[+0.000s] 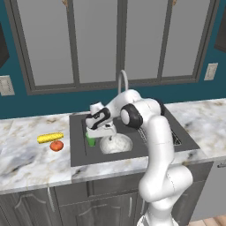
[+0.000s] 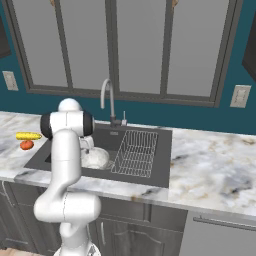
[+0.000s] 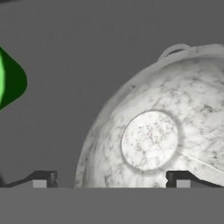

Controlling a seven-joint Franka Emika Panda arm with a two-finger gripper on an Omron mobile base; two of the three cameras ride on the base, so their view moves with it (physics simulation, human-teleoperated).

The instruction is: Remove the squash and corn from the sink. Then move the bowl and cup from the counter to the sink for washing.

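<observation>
The yellow corn (image 1: 50, 137) (image 2: 28, 135) and the round orange-red squash (image 1: 56, 145) (image 2: 26, 145) lie on the marbled counter (image 1: 31, 163) left of the sink (image 1: 79, 154) (image 2: 160, 160). Inside the basin sits the speckled grey-white bowl (image 1: 115, 143) (image 2: 95, 158) (image 3: 151, 140), with the green cup (image 1: 91, 141) (image 3: 11, 78) just to its left. My gripper (image 1: 101, 131) (image 3: 111, 181) hangs low over the basin above cup and bowl, open, with nothing between its fingers. In the hand view the bowl's rim lies between the fingertips (image 3: 41, 179) and the cup is off to the left.
A wire rack (image 2: 135, 152) fills the right half of the sink, and the curved faucet (image 1: 122, 81) (image 2: 106, 100) rises behind it. A window runs along the back wall. Marbled counter (image 2: 210, 160) stretches to the right of the sink.
</observation>
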